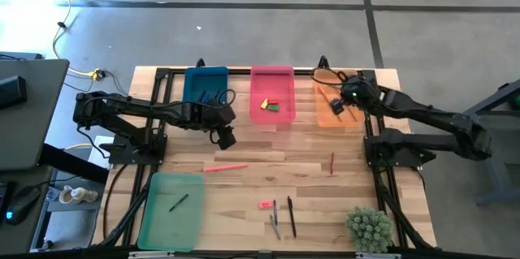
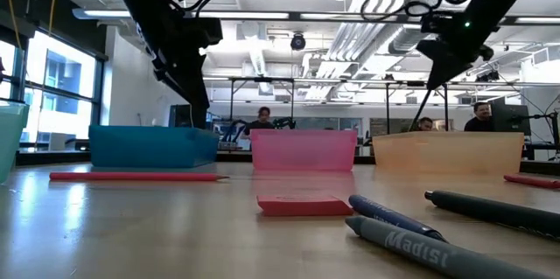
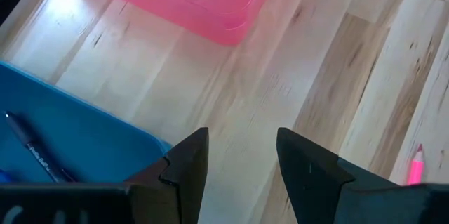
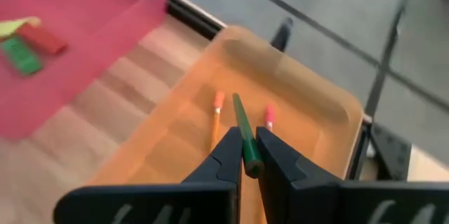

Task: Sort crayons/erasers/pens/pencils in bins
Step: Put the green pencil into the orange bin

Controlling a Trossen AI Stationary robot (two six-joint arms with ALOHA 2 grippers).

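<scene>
**Inspector A:** Right, report the right gripper [image 4: 249, 155].

**Inspector B:** It hangs over the orange bin [image 1: 334, 97] at the upper right of the overhead frame. Its fingers pinch a green pencil [image 4: 245, 136], which points into the bin. Two pencils, one with a pink end and one with an orange end, already lie on the bin floor.

**Inspector A:** And the left gripper [image 3: 242, 164]?

**Inspector B:** Spread apart, holding nothing. It sits over bare table [image 1: 309, 145] just in front of the blue bin [image 1: 205, 85], between that bin and the pink bin [image 1: 272, 92].

**Inspector A:** Bin contents?

**Inspector B:** The blue bin holds dark pens. The pink bin holds a yellow eraser [image 4: 15, 26], a green eraser [image 4: 21, 57] and a small red piece beside them. The green bin [image 1: 172, 209], lower left, holds one dark stick [image 1: 179, 202].

**Inspector A:** Loose items?

**Inspector B:** A pink pencil [image 1: 225, 167] lies mid-table. A short red stick [image 1: 331, 162] lies right of centre. Near the lower edge, a pink eraser [image 1: 266, 205] lies beside three pens [image 1: 283, 217]. A small green plant [image 1: 369, 229] stands at the lower right.
</scene>
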